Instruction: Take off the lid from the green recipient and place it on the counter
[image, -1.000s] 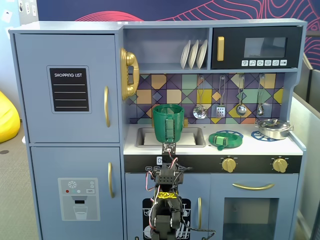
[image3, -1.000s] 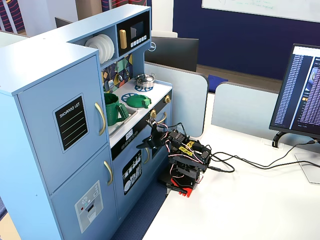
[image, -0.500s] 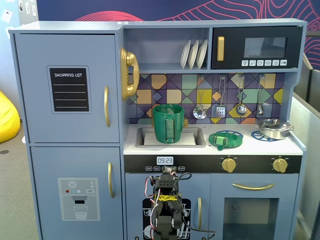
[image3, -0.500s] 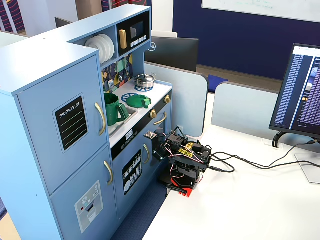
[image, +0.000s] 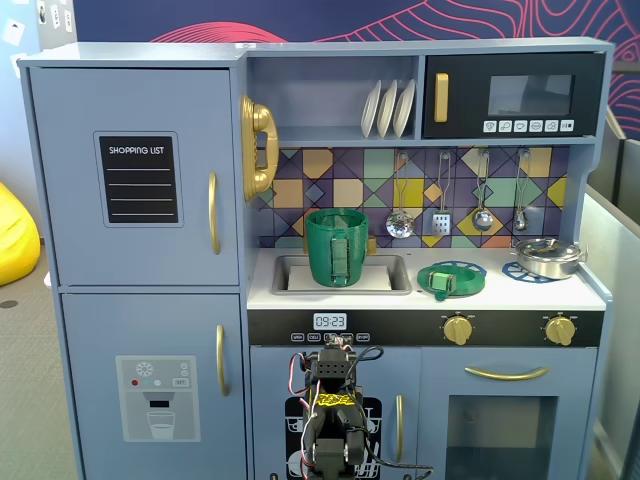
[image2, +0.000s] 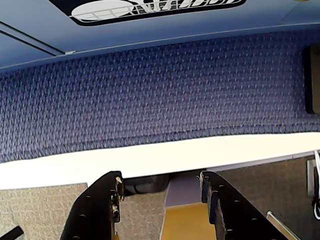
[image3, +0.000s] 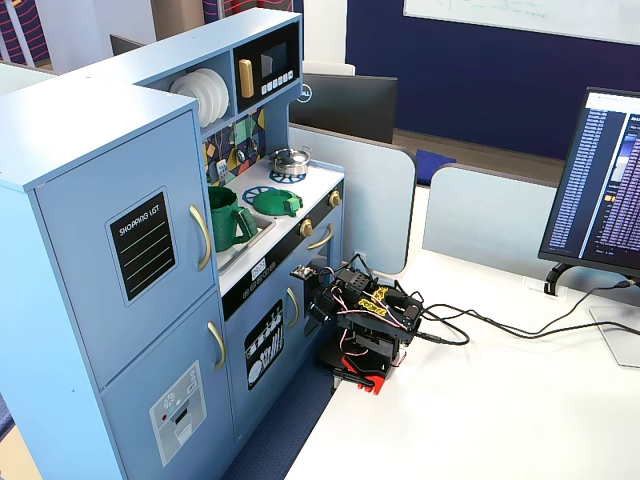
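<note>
Lid (image: 452, 279) lies flat on the counter (image: 590, 292), on the burner ring just right of the sink (image: 398, 275) in a fixed view, well apart from the recipient (image: 337, 246). The recipient stands upright in the sink with its mouth uncovered, toward the counter's left end. Judged from that, the task looks done: the lid is off and set down, and nothing seems left beyond the arm resting.

The gripper (image2: 162, 192) is spread and holds nothing; in the wrist view its two fingers frame carpet, the white table's edge and a purple-and-orange object below it. The arm (image3: 365, 320) sits folded on the white table's (image3: 520, 420) near-left edge, below the counter and away from both green things.

Contents: the recipient's inside cannot be made out, since only the far inner wall shows. The sink holds the recipient and nothing else visible. A silver pot (image: 548, 257) sits on the burner ring near the counter's right end, and what is in it cannot be told.
</note>
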